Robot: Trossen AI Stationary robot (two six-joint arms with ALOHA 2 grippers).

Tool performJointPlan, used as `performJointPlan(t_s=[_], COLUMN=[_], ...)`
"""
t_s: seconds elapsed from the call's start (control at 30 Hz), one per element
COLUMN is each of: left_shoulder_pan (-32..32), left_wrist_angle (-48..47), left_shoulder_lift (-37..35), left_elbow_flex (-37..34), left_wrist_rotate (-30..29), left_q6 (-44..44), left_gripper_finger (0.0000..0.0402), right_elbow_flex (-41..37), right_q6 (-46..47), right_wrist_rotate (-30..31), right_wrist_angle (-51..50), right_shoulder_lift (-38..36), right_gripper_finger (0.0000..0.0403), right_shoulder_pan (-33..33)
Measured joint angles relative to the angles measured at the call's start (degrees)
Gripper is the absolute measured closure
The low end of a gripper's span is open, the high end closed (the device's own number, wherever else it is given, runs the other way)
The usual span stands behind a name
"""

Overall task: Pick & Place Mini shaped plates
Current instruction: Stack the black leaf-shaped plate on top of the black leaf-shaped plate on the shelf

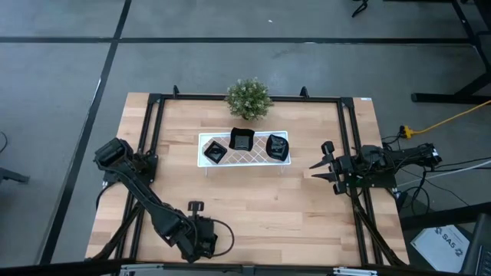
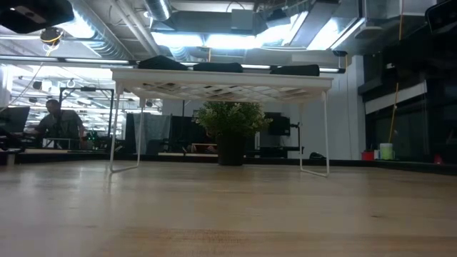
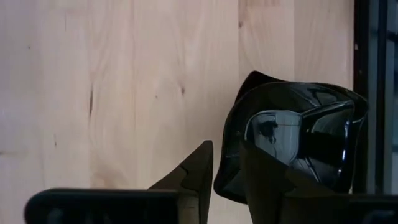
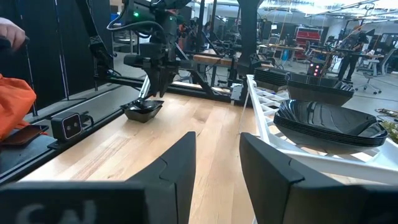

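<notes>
One mini shaped plate [image 3: 292,140], black and glossy with a grey centre, rests on the table by the near edge rail; it also shows in the right wrist view [image 4: 143,111]. My left gripper [image 3: 225,158] [image 4: 151,98] points down at it, open. In the high view the arm hides this plate. Three stacks of black plates [image 1: 242,139] lie on the white lattice tray [image 1: 205,140]. My right gripper [image 1: 318,169] waits open at the table's right side, level, with nothing between its fingers. My left gripper comes from above, one finger over the plate's hollow and the other outside the plate's rim [image 3: 222,140]. Whether either finger touches the rim I cannot tell. The plate sits flat on the table.
The tray stands on thin white legs [image 2: 114,128] mid-table, with a small potted plant [image 1: 248,98] behind it. Black rails [image 1: 349,130] frame the tabletop. A person [image 2: 61,125] sits in the room beyond.
</notes>
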Motion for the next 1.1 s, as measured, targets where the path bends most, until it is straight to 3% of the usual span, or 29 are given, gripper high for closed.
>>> performJointPlan(t_s=[0.43,0.9,1.1], left_shoulder_pan=[-0.15,0.28,0.76], left_wrist_angle=[0.67,0.99,4.98], left_shoulder_lift=[2.69,2.73,2.75], left_elbow_flex=[0.0,-0.11,-3.38], left_wrist_rotate=[3.03,0.77,3.92], left_q6=[1.43,1.47,1.43], left_gripper_finger=[0.0329,0.0329,0.0329], right_elbow_flex=[0.0,-0.01,-0.02], right_q6=[-0.02,-0.01,-0.02], right_wrist_rotate=[0.0,0.0,0.0], right_wrist_angle=[0.0,0.0,0.0], right_shoulder_lift=[0.01,0.01,0.02], right_gripper_finger=[0.0279,0.0279,0.0279], right_shoulder_pan=[-0.02,-0.01,0.0])
